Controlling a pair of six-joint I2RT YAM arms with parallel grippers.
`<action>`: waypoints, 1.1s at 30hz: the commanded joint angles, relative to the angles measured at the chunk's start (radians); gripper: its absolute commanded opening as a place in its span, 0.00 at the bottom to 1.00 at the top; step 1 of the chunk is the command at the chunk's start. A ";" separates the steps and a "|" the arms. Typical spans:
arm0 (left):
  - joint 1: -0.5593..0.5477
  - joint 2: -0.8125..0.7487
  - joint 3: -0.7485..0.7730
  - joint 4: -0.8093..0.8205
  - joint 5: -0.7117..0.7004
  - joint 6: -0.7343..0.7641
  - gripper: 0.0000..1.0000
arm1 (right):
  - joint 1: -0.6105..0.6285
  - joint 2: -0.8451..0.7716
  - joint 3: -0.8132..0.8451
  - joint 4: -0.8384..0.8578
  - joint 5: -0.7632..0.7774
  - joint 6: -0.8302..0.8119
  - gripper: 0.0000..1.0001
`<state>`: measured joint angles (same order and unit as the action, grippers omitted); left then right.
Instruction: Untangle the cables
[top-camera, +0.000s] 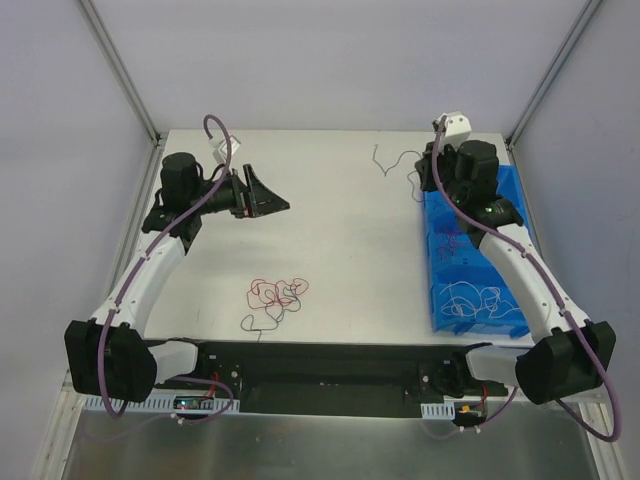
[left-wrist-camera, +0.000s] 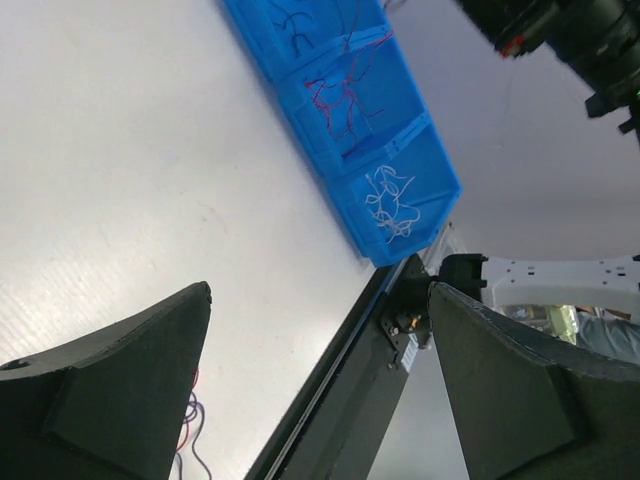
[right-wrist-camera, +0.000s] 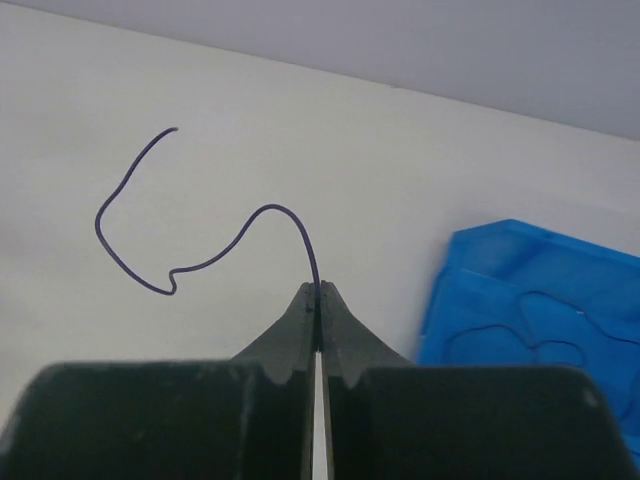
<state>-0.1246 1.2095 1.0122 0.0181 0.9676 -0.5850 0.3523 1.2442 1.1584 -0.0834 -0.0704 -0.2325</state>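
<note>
Right end effector (right-wrist-camera: 317, 292) pinches a thin curly purple wire (right-wrist-camera: 130, 265); next, probably release over the blue plastic tray (right-wrist-camera: 530, 300) to its right. Left end effector (left-wrist-camera: 320, 292) gapes empty.

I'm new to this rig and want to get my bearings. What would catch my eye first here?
The bright blue plastic divided tray at the right edge of the white table stands out, with thin curly wires sorted by colour in its compartments. A knotted clump of red and dark wires lies near the front centre. At the far right, the right gripper is shut on one dark purple wire.
</note>
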 joint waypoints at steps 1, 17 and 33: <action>-0.004 0.005 -0.072 -0.010 -0.049 0.086 0.89 | -0.123 0.076 0.058 -0.020 0.006 -0.176 0.01; -0.004 0.042 -0.104 -0.010 -0.003 0.126 0.87 | -0.571 0.244 -0.046 0.381 -0.374 -0.065 0.00; 0.009 0.050 -0.093 -0.012 0.008 0.129 0.86 | -0.612 0.475 0.152 0.387 -0.514 0.065 0.00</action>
<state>-0.1230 1.2697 0.9070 -0.0128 0.9424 -0.4820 -0.2634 1.6951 1.2633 0.2512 -0.5560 -0.2119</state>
